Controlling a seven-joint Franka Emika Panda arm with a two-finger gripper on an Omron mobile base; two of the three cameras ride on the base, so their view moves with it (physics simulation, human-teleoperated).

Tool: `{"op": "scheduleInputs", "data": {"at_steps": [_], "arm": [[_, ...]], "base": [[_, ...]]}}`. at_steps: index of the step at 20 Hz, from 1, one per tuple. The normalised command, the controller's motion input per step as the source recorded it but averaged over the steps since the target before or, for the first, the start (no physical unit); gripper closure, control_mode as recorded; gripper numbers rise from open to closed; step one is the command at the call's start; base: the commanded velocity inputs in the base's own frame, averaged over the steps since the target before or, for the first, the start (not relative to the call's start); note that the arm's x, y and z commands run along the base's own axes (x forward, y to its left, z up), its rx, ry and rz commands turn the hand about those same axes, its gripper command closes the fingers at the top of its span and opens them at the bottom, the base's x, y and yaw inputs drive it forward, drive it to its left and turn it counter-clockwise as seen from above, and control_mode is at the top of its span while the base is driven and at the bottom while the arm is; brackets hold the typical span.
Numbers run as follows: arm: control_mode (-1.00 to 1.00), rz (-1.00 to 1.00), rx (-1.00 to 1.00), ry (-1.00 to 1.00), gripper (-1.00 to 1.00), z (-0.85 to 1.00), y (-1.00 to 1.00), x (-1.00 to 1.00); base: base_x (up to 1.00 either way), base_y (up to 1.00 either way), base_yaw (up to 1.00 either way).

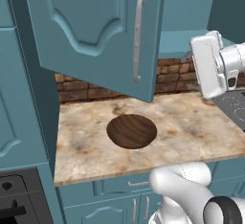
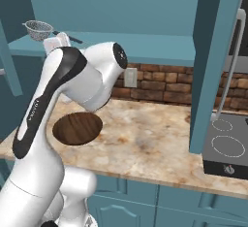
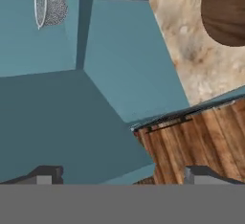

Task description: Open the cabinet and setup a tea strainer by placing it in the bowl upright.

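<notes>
The cabinet [image 1: 95, 31] is already swung open; the tea strainer [image 2: 38, 29] is seen on its shelf, untouched; the fingers [image 3: 124, 174] are spread wide and empty; next, a reach to the strainer is called for, then upright placement in the bowl [image 1: 131, 131] on the worktop [image 1: 191, 127].

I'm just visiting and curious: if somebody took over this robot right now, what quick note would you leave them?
Gripper: open, holding nothing.
Cabinet: its doors stand open.
Tea strainer: on the cabinet shelf, untouched.
Bowl: on the marble counter below the cabinet, with nothing in it.
Done: cabinet opened.
Left: reach to the shelf, grip the strainer, carry it down and set it upright in the bowl.
</notes>
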Motion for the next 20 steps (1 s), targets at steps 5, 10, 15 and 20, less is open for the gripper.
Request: {"op": "scheduleInputs", "data": {"at_steps": [5, 10, 15, 20], "arm": [[-1.00, 0.22, 0.14, 0.00, -1.00, 0.00, 0.38, 0.65], [-1.00, 0.24, 0.12, 0.00, -1.00, 0.06, 0.39, 0.52], [-1.00, 0.23, 0.10, 0.00, -1.00, 0.12, 0.65, 0.21], [-1.00, 0.20, 0.05, -0.02, -1.00, 0.04, 0.82, 0.00]], "base": [[0.00, 0.00, 0.00], [0.00, 0.00, 0.00], [0.00, 0.00, 0.00], [0.00, 0.00, 0.00]]}}
